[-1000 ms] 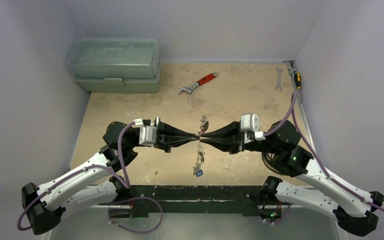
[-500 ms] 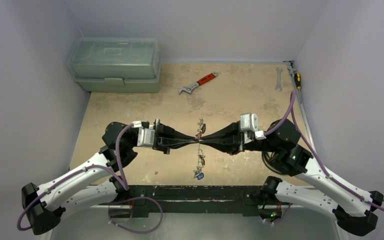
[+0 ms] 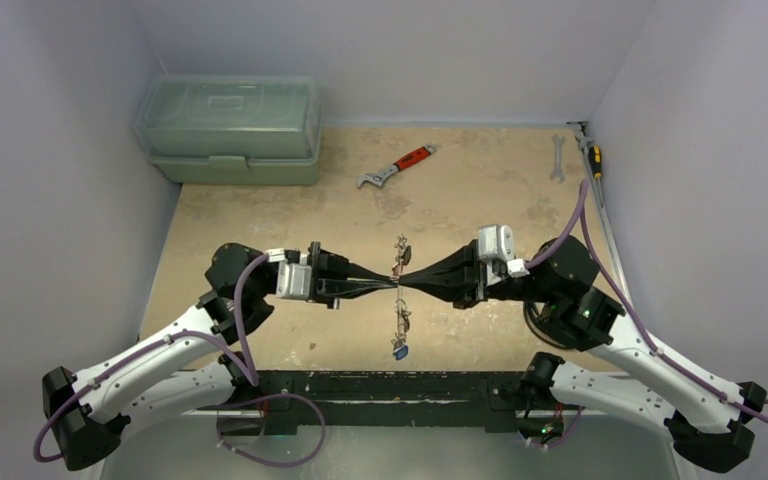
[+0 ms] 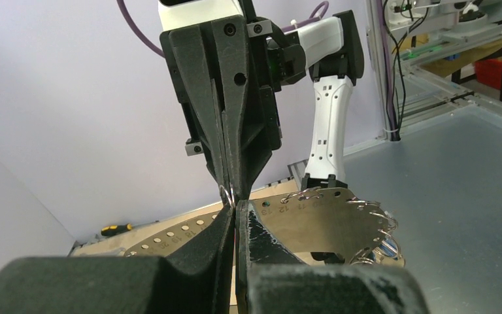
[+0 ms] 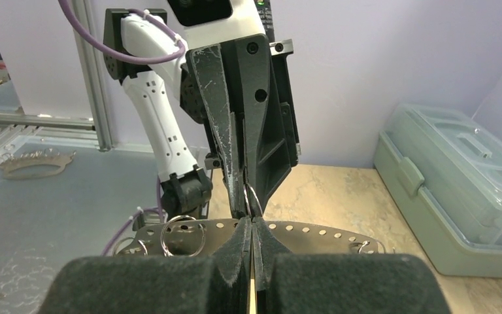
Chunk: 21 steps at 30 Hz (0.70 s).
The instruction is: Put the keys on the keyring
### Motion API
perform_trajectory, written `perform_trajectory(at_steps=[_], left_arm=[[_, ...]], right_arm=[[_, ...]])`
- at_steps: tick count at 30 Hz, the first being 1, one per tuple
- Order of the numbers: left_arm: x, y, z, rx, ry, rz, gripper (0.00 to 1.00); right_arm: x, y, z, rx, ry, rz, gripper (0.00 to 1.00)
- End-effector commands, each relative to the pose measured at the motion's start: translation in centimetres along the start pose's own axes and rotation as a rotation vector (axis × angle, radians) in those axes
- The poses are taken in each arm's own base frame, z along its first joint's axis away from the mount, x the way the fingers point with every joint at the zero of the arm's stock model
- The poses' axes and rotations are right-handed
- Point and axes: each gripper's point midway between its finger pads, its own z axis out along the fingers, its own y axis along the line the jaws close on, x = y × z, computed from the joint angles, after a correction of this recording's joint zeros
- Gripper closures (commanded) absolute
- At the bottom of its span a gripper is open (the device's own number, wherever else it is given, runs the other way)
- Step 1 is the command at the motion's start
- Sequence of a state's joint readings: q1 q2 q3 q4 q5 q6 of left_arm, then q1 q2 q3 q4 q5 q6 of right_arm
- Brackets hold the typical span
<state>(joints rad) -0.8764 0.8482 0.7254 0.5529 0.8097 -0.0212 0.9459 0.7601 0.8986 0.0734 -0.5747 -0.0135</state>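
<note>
My left gripper (image 3: 390, 284) and right gripper (image 3: 406, 283) meet tip to tip above the table's middle, both shut. Between the tips sits a thin silvery wire ring, the keyring (image 4: 227, 193), also seen in the right wrist view (image 5: 251, 194). I cannot tell how much of it each grips. Just below the tips hangs a flat silvery plate (image 4: 327, 216) with numbered holes and several small rings; it also shows in the right wrist view (image 5: 314, 234). From above it looks edge-on, with keys (image 3: 398, 320) and a blue tag (image 3: 399, 350) dangling.
A green toolbox (image 3: 230, 130) stands at the back left. A red-handled wrench (image 3: 397, 167) lies at the back middle. A silver spanner (image 3: 557, 158) and a yellow-handled screwdriver (image 3: 592, 155) lie at the back right. Walls close in on three sides.
Both grippers, still tip to tip, the right one now shut, have shifted slightly toward the near edge with the plate and keys. The left wrist has drawn back a little.
</note>
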Motion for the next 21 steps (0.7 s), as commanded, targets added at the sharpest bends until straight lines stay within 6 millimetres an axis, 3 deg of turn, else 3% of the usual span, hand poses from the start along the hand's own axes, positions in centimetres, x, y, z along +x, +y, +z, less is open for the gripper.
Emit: perform_trajectory(at_steps=[1, 5, 9, 14, 21], left_arm=[[1.8, 0.4, 0.1, -0.024, 0.077, -0.024, 0.93], [1.8, 0.9, -0.3, -0.052, 0.128, -0.007, 0.64], [1.8, 1.1, -0.7, -0.067, 0.161, 0.011, 0.54], [2.1, 1.7, -1.0, -0.086, 0.23, 0.01, 0.56], [3.5, 2.2, -1.7, -0.113, 0.324, -0.003, 0.83]], right_arm=[[-2.0, -0.7, 0.9, 0.012, -0.059, -0.041, 1.0], [-1.2, -1.0, 0.9, 0.02, -0.02, -0.043, 1.0], [-0.5, -1.1, 0.8, 0.025, 0.011, -0.049, 1.0], [1.5, -1.7, 0.8, 0.038, 0.103, -0.057, 1.0], [2.0, -1.9, 0.4, 0.058, 0.115, -0.065, 1.0]])
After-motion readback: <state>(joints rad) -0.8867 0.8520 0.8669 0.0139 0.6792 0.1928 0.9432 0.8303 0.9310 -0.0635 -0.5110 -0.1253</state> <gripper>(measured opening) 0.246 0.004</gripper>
